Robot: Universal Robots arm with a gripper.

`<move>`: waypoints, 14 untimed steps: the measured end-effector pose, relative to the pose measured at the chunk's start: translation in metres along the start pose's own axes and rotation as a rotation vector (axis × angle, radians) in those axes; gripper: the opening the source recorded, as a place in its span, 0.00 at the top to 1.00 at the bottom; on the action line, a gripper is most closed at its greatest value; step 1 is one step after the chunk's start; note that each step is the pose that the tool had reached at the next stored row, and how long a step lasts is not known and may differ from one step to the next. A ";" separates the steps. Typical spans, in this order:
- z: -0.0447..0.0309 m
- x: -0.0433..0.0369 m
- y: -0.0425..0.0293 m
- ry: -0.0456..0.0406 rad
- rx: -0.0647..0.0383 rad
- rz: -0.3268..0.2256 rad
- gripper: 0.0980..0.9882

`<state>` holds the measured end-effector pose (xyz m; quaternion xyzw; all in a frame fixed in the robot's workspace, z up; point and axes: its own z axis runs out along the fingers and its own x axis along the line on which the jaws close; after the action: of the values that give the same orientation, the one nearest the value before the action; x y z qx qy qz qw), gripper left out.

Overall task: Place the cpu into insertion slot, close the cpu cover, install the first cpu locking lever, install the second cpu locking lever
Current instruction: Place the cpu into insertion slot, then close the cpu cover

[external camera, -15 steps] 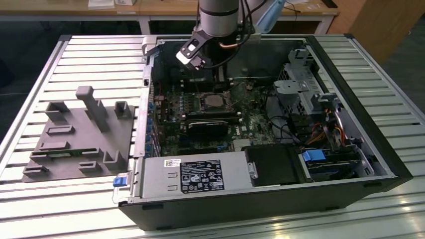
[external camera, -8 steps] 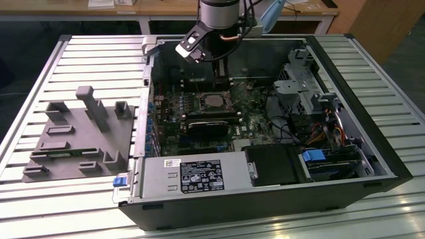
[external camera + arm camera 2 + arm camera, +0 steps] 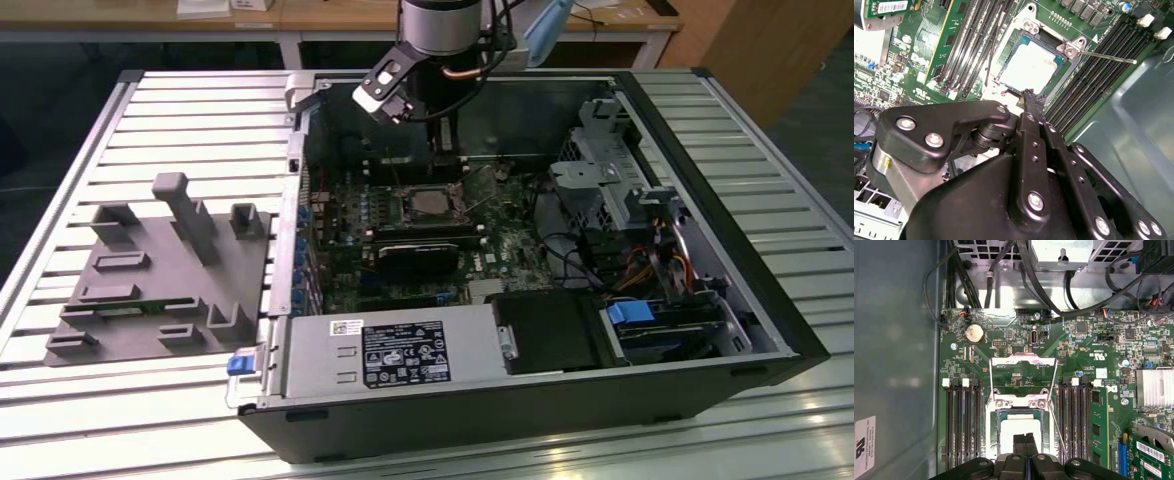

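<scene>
The cpu (image 3: 1016, 432) already sits in the slot (image 3: 996, 432), and the claw (image 3: 1025, 437) hangs just over it, pressed together and empty, but the cover (image 3: 1024, 359) lies swung back open and the levers (image 3: 1104, 56) look unlatched, so three steps remain.

The cpu (image 3: 1021, 424) is topped with dull, smooth silver-grey metal, while the cpu cover (image 3: 1024, 359) and the rim of the insertion slot (image 3: 995, 435) are made of brighter, thin silvery metal, set on a glossy green motherboard (image 3: 1094, 340). The pincer (image 3: 1025, 439) is finished in matt black, its links studded with shiny metal screws. The tabletop (image 3: 174, 110) is formed of ribbed, pale brushed metal, on which a matt grey plastic fixture (image 3: 147, 290) and the dark, matt-painted case (image 3: 534, 410) are carried.
</scene>
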<state>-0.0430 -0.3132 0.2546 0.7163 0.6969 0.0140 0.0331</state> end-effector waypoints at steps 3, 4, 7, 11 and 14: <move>0.0000 0.0000 0.0000 0.0000 0.000 0.000 1.00; 0.0000 0.0000 0.0000 0.0000 0.000 0.000 1.00; -0.0001 0.0000 0.0000 0.0000 0.000 0.000 1.00; -0.0001 0.0000 0.0000 0.0000 0.000 0.000 1.00; -0.0002 0.0000 0.0000 0.0000 0.000 0.000 1.00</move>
<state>-0.0431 -0.3132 0.2548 0.7163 0.6969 0.0140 0.0331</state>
